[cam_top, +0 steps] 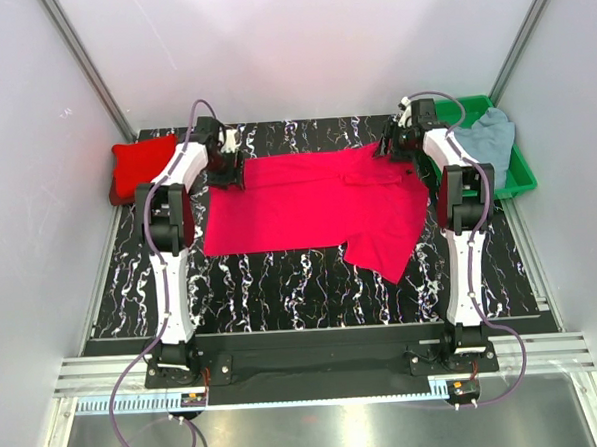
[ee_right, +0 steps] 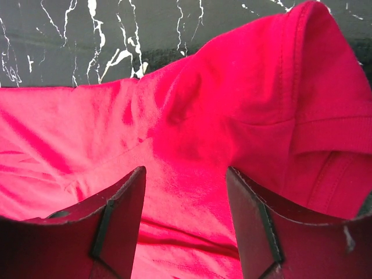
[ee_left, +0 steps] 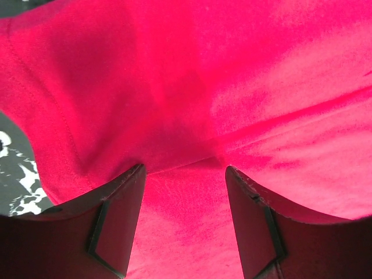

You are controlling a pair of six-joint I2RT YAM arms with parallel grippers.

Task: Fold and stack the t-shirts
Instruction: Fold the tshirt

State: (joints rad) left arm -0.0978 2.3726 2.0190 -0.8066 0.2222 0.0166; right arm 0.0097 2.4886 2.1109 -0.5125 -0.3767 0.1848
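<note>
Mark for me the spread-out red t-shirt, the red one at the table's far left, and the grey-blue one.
spread red t-shirt point(cam_top: 297, 199): top view, middle of its body.
far-left red t-shirt point(cam_top: 140, 167): top view, its centre.
grey-blue t-shirt point(cam_top: 490, 139): top view, middle of the cloth.

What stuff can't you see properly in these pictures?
- Folded red shirt, top view: right edge behind the left arm.
- Green tray and the grey-blue shirt in it, top view: left parts behind the right arm.
- Spread red shirt, both wrist views: runs off the picture edges.

Red t-shirt point(cam_top: 297, 199) matt soft cloth; table point(cam_top: 282, 284) glossy marbled.
</note>
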